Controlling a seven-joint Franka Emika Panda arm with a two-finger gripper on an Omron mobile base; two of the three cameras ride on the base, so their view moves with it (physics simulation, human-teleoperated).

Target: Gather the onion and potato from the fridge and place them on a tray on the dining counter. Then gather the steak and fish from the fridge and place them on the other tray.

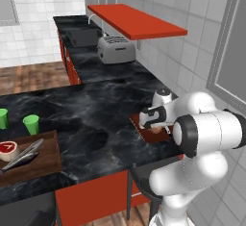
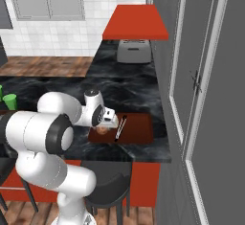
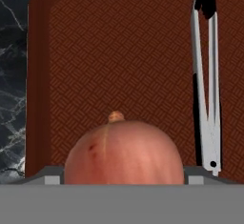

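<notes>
Reddish-brown and cross-hatched, the tray [image 3: 119, 66] on the dining counter [image 1: 91, 109] lies directly beneath the gripper [image 2: 106, 119], which hangs over its near-left part with an onion [image 3: 124, 154] between its jaws. The jaws stand wide, about as far apart as the bulb is broad; from the hand view the onion sits squarely between them and appears to be held, though whether it already rests on the tray floor cannot be told. Its stem tip points away from the hand, toward the tray's far rim. Metal tongs [image 3: 206, 85] lie along the tray's middle, their long axis running near to far, well clear of the onion but narrowing the free floor to its right. Open tray floor stretches ahead of the onion and to its left, up to the raised left rim, beyond which the black marble begins. A release here looks likely to leave the onion inside the tray, but close to its near edge; a round bulb could roll. Far to the left on the counter a second tray [image 1: 33, 160] carries a steak [image 1: 8, 150] and another pair of tongs, with two green cups [image 1: 30, 124] behind it.
</notes>
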